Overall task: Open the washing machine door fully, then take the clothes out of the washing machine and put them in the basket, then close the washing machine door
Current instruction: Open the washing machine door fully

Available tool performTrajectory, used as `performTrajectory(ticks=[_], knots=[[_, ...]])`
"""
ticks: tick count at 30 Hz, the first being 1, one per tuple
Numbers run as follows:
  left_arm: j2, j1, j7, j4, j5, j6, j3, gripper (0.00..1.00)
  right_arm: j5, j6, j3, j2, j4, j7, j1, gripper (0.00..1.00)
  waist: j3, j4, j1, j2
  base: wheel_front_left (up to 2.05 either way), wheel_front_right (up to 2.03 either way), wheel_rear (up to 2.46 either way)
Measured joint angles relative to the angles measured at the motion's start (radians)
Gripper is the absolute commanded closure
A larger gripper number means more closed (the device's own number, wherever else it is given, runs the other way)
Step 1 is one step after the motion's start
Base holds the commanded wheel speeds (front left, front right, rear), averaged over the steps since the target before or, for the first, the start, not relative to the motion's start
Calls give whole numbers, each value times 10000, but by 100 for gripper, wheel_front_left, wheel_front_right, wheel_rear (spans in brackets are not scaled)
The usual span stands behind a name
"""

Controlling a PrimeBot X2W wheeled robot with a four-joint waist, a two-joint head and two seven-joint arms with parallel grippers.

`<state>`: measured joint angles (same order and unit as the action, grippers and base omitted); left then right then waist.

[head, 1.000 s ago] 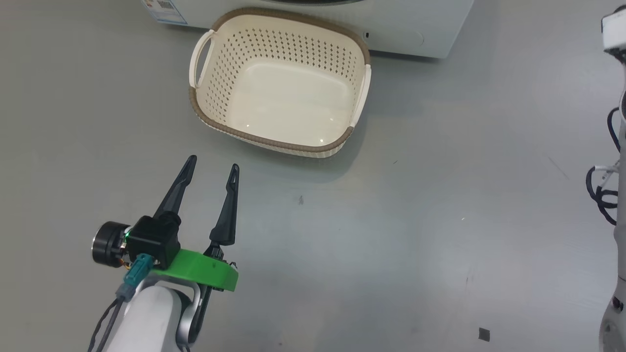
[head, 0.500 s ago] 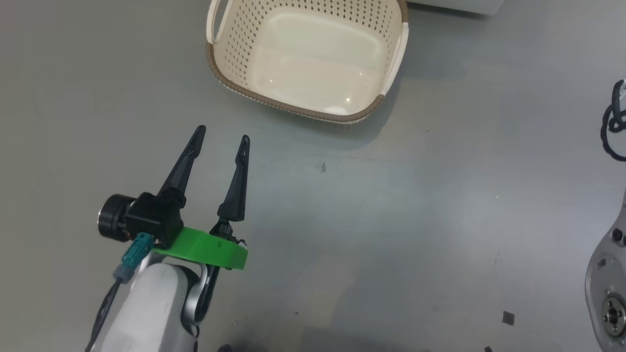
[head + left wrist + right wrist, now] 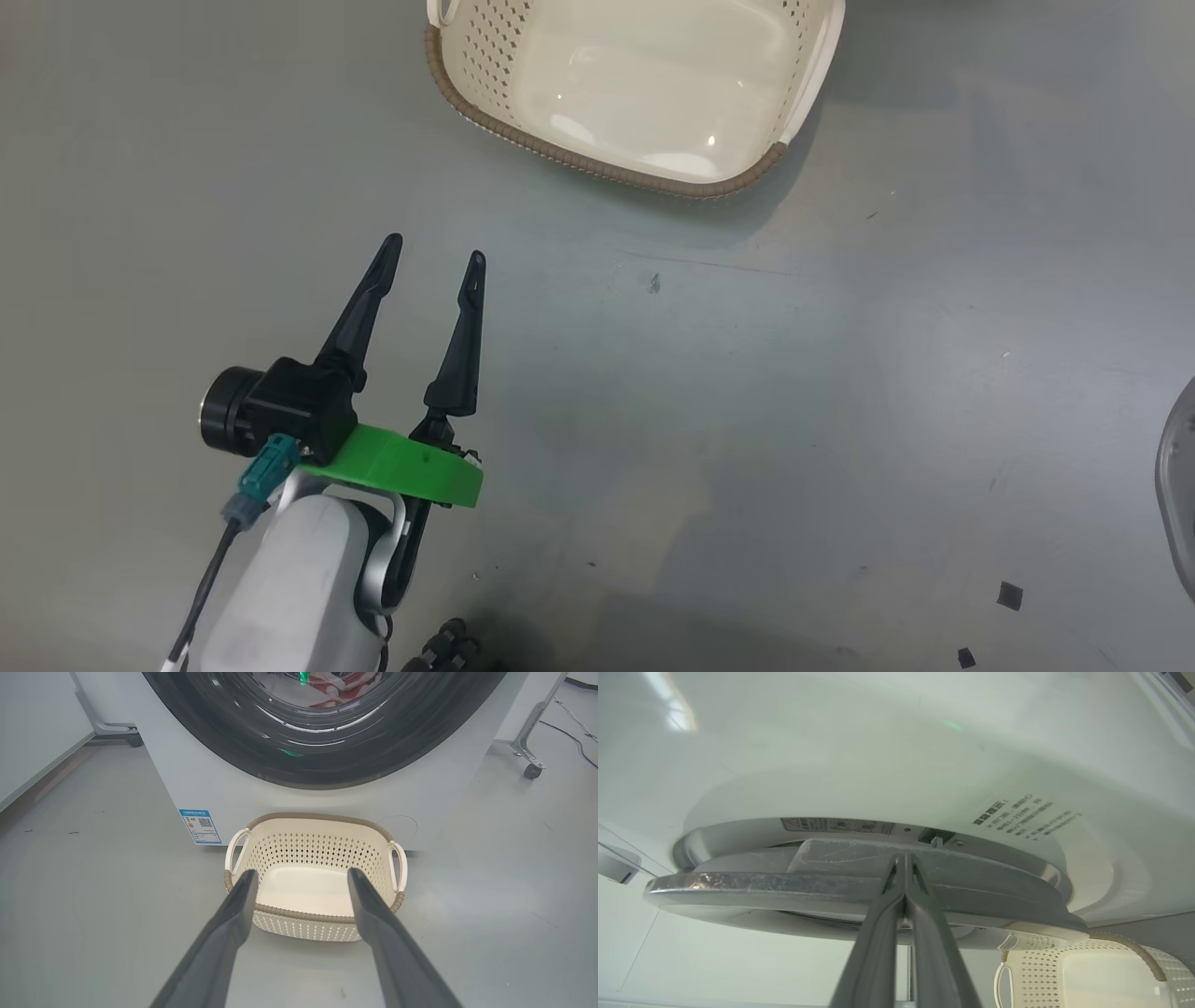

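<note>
We hold our left gripper [image 3: 437, 249] wide near the basket [image 3: 597, 170]. Our right gripper [image 3: 903, 858] sits pinched together at the washing machine door [image 3: 738, 887].

Cream basket [image 3: 306, 928] just before white washing machine [image 3: 205, 784] (red clothes [image 3: 348, 682] inside)

Soft, even overhead light. Small glints inside the basket [image 3: 653, 93]; its faint shadow lies on the floor [image 3: 840, 420]. Streaked reflections cross the washing machine door [image 3: 327, 765]. Wrist views bend near edges.
</note>
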<state>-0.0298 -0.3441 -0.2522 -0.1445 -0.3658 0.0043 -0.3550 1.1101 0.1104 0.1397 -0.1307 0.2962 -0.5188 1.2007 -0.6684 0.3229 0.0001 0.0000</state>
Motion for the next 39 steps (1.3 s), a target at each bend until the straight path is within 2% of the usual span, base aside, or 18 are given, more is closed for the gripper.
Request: performTrajectory(ticks=[12,17,26,39], knots=[[29,-347,0,-35,-153,86,-100,0,151,157,153,-161,880,-876,1113,100,-399,195,0,0,0,0,0],[38,-362,0,-90,-209,92,-69,0,550,159,349,-132,1212,-1239,1632,100,-526,255,0,0,0,0,0],[48,-464,0,-153,-209,96,-71,0,859,159,579,-290,1996,-1868,2033,100,-553,336,-1,0,0,0,0],[54,-469,0,-249,-209,96,-151,0,1127,159,805,-153,3310,-2786,2114,100,-481,357,-1,0,0,0,0]])
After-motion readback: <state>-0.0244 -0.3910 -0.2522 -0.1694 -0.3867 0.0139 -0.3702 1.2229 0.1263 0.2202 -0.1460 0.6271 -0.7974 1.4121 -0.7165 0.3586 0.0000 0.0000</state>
